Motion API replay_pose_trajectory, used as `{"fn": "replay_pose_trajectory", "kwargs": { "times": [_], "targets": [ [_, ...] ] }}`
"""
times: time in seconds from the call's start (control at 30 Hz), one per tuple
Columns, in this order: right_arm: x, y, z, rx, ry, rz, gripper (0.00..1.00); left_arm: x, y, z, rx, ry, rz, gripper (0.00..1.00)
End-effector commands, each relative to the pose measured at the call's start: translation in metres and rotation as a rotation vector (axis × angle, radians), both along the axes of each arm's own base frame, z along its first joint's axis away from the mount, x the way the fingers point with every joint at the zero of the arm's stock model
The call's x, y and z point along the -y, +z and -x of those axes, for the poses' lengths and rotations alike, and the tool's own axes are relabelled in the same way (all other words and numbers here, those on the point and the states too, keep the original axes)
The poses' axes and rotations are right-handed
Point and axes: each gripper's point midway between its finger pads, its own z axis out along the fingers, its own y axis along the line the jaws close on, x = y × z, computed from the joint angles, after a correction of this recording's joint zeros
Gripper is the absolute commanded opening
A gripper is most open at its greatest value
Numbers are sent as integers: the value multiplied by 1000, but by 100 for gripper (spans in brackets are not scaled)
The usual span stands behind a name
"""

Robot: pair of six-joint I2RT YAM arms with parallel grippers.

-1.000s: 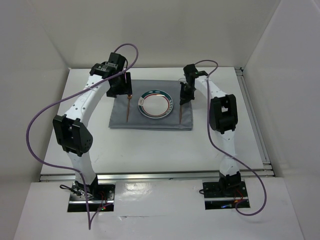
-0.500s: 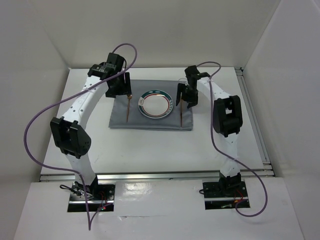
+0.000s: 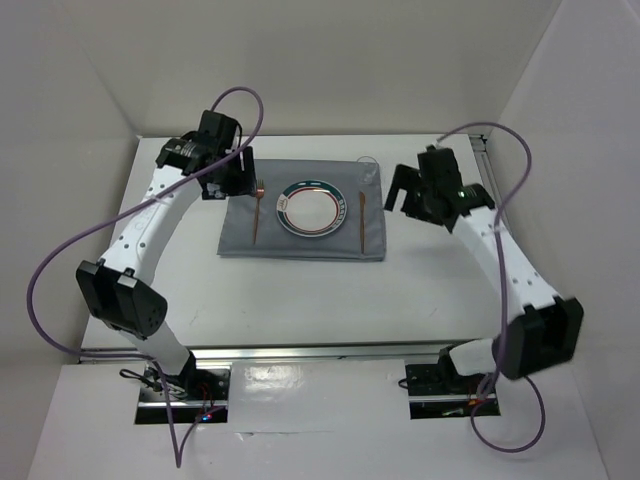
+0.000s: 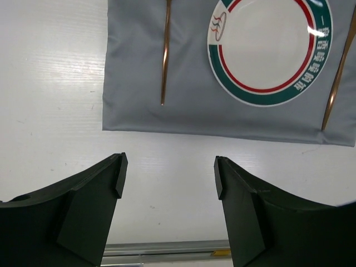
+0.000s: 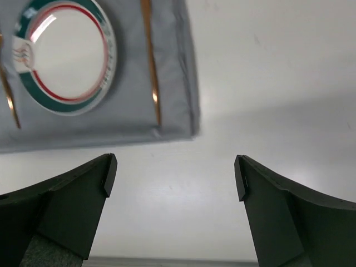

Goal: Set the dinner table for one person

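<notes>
On the white dinner table [image 3: 300,300] lies a grey cloth [image 3: 240,235] with a round plate [image 3: 311,209] rimmed in green and red at its middle. One copper utensil [image 3: 257,215] lies left of the plate and another [image 3: 361,220] lies right of it. My left gripper [image 3: 226,180] hangs open over the cloth's far left corner, holding nothing. My right gripper [image 3: 403,190] hangs open off the cloth's right edge, also empty. In the left wrist view the open gripper [image 4: 169,175] frames bare table below the cloth [image 4: 194,111]. The right wrist view shows the open gripper [image 5: 175,178] over bare table too.
A small clear glass-like thing [image 3: 367,164] stands at the cloth's far right corner. White walls enclose the table at the back and sides. A metal rail [image 3: 310,350] runs along the near edge, and another [image 3: 505,250] along the right side.
My right gripper has opened and let go of the right utensil, which now lies on the cloth, then swung right off the cloth. My left arm has drawn back left.
</notes>
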Motion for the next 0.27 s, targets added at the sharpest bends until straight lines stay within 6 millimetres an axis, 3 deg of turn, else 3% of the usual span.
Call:
{"fn": "replay_pose_trajectory", "kwargs": {
  "times": [0.0, 0.03, 0.1, 0.23],
  "targets": [
    [21, 2, 26, 98, -119, -9, 100, 8, 15, 10, 60, -28, 48, 82],
    [26, 5, 43, 134, -119, -21, 100, 10, 28, 11, 112, -39, 76, 82],
    [33, 1, 58, 144, -129, -15, 100, 14, 31, 19, 135, -74, 106, 82],
    [45, 14, 77, 181, -171, -12, 100, 16, 31, 19, 154, -86, 135, 82]
  ]
}}
